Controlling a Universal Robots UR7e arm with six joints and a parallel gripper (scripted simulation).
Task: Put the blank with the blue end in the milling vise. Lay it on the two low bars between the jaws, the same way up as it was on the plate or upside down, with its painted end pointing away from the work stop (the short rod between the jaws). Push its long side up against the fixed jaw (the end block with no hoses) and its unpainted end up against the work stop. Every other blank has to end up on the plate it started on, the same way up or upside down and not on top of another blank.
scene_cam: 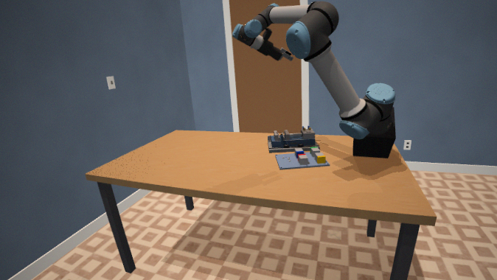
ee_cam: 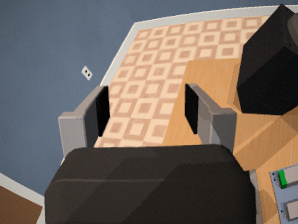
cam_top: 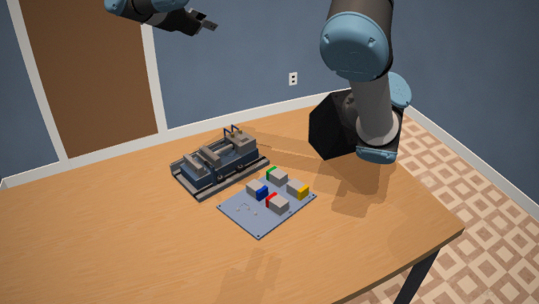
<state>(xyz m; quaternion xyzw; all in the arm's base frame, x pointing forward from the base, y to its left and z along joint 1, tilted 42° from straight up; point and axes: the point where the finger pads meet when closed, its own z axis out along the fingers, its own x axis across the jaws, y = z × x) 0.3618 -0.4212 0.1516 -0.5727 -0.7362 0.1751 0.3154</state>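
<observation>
The blank with the blue end (cam_top: 257,190) (scene_cam: 299,151) lies on the grey plate (cam_top: 244,218) (scene_cam: 291,164) beside the milling vise (cam_top: 217,161) (scene_cam: 291,140). The vise is open, with nothing between its jaws. Blanks with a green end (cam_top: 277,175), a red end (cam_top: 277,202) and a yellow end (cam_top: 298,189) (scene_cam: 320,158) lie on the same plate. My gripper (cam_top: 209,22) (scene_cam: 286,54) (ee_cam: 147,100) is open and empty, high in the air above and behind the vise. In the wrist view it faces the floor and the table's far side.
The arm's black base (cam_top: 332,128) (scene_cam: 372,144) stands on the table (cam_top: 100,240) (scene_cam: 206,162) right of the vise. A few small pegs (cam_top: 244,208) stick up from the plate's near left part. A wall and a door lie behind the table.
</observation>
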